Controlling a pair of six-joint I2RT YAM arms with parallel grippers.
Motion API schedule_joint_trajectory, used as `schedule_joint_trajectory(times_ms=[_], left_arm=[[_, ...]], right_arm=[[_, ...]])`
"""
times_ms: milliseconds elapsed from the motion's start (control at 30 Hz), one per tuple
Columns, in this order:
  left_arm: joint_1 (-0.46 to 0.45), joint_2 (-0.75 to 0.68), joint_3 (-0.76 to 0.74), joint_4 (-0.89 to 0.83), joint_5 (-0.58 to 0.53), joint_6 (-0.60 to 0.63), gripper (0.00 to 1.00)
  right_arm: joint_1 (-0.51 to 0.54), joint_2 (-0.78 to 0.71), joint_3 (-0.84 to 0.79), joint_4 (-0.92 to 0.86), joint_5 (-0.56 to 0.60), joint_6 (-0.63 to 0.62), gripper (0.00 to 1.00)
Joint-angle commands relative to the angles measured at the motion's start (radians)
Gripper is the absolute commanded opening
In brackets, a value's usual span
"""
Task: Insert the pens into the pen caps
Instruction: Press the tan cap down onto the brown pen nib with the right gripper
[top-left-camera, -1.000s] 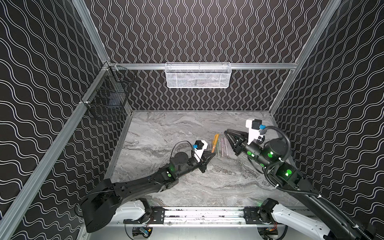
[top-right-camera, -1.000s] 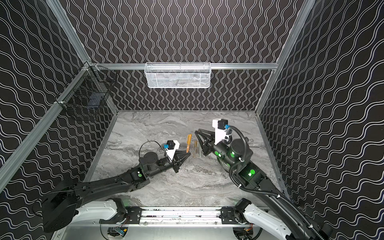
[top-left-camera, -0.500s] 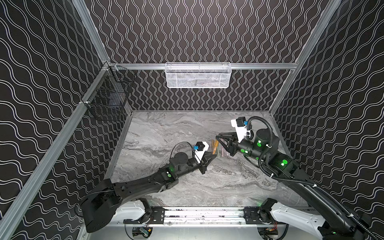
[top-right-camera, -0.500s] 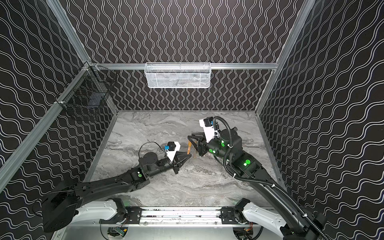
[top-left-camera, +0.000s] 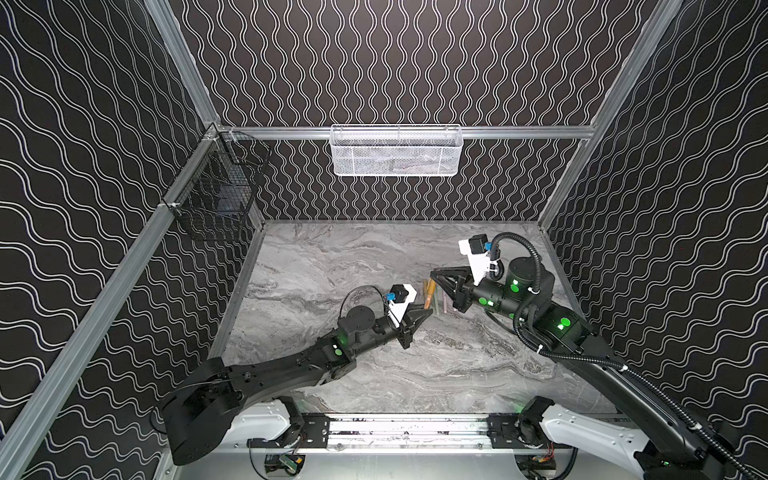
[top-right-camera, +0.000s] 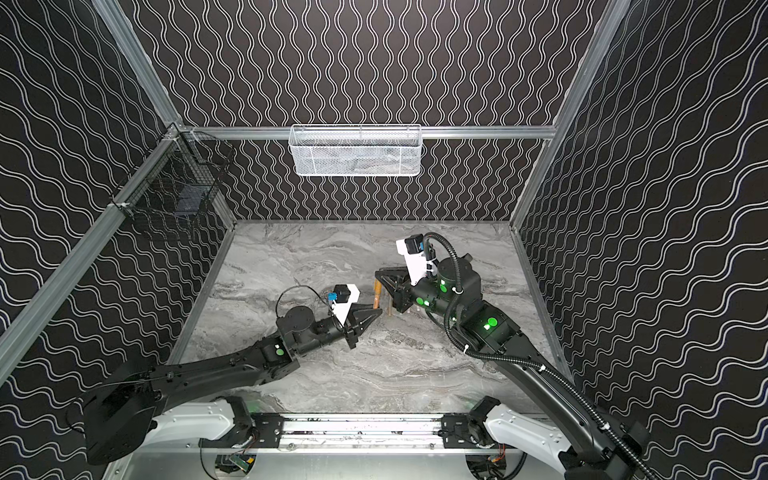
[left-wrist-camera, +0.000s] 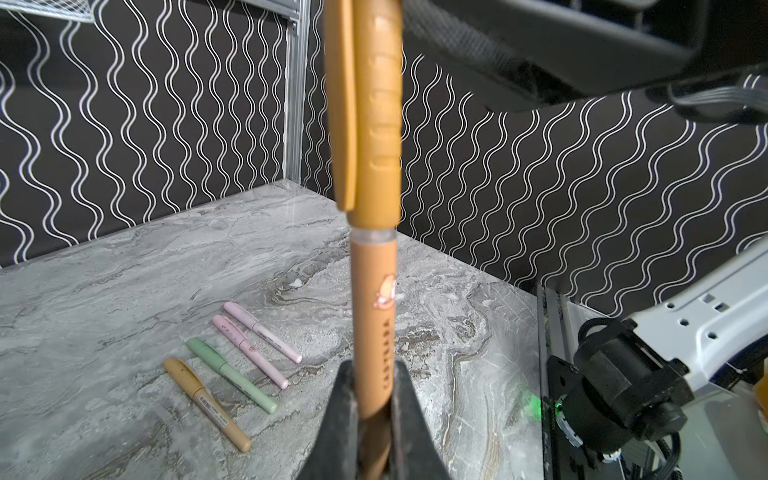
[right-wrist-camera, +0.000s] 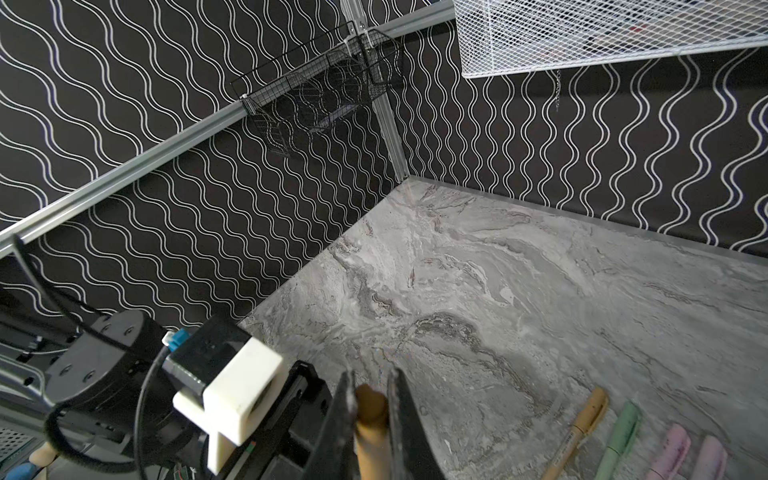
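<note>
**Five pens counted: one held between two grippers, four lying in a row**

The left gripper (left-wrist-camera: 372, 368) is clamped tight on the lower barrel of one tan-orange pen (left-wrist-camera: 372, 299), holding it clear of the marble table (left-wrist-camera: 104, 299). One tan-orange cap (left-wrist-camera: 368, 104) sits over the pen's far end, with a thin clear band showing between the cap's edge and the barrel. The right gripper (right-wrist-camera: 371, 388) is closed down on that cap, its two fingers (right-wrist-camera: 343, 419) pressed against either side of the rounded end. In both top views the two grippers meet tip to tip over the middle of the table, with the held pen spanning the short gap between them.

Four more pens lie side by side on the table just beyond the held one: a second tan-orange pen (left-wrist-camera: 205, 403), one green pen (left-wrist-camera: 230, 374), one pink pen (left-wrist-camera: 249, 351) and another pink pen (left-wrist-camera: 262, 330). Each of the four appears to have its cap on.

Two baskets hang from the wall rails, a white mesh basket (top-left-camera: 395, 151) at the back and a black wire basket (top-left-camera: 216, 195) on the left
</note>
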Motion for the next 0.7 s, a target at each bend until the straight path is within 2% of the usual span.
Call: schedule_joint_trajectory(times_ms=[0,367,667], left_arm=[[-0.001,0.006,0.007,0.154,-0.05,0.024,0.0],[0.008,-0.022,0.107,0.266,-0.105,0.038,0.0],[0.076,-0.037,0.23,0.294,-0.044,-0.026,0.0]], right_arm=[[0.003,0.0,-0.013,0.015,-0.064,0.019,0.06],[0.005,0.004,-0.083,0.051,-0.07,-0.014,0.04],[0.005,-0.002,-0.204,0.141,-0.051,-0.042,0.04]])
